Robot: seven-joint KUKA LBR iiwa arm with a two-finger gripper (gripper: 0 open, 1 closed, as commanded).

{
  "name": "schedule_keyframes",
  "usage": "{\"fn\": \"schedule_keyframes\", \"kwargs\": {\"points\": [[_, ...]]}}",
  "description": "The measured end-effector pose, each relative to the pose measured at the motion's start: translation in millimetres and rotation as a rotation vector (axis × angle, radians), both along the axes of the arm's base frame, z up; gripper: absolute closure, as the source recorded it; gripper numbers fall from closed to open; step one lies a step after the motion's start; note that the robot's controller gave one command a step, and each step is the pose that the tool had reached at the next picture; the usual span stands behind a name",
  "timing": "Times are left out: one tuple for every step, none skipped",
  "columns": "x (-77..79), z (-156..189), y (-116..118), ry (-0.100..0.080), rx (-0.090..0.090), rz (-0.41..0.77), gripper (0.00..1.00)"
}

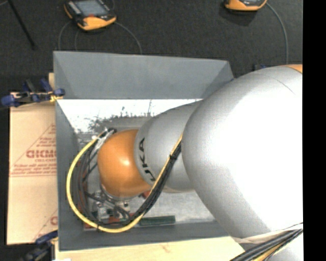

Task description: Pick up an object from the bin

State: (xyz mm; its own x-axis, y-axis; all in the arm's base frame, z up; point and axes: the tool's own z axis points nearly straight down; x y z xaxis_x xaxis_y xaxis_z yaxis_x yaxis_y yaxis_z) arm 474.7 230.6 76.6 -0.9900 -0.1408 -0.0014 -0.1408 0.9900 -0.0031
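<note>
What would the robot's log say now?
arm: in bin | end effector: low, lower-left corner | dark green strip: nearby | hold: cannot tell

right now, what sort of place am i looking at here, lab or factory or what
Most likely a robotics lab test cell. A large silver robot arm reaches down into a grey metal bin, and two orange-and-black handheld units with thin cables lie on the dark surface beyond it.

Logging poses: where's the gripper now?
In camera view, gripper sits lower left in the bin, below the orange wrist cover; dark green strip to its right.
</note>
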Motion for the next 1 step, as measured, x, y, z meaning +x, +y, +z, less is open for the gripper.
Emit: {"fn": "schedule_keyframes", "kwargs": {"points": [[-0.9, 16.0, -0.2, 0.003, 0.001, 0.0, 1.0]]}}
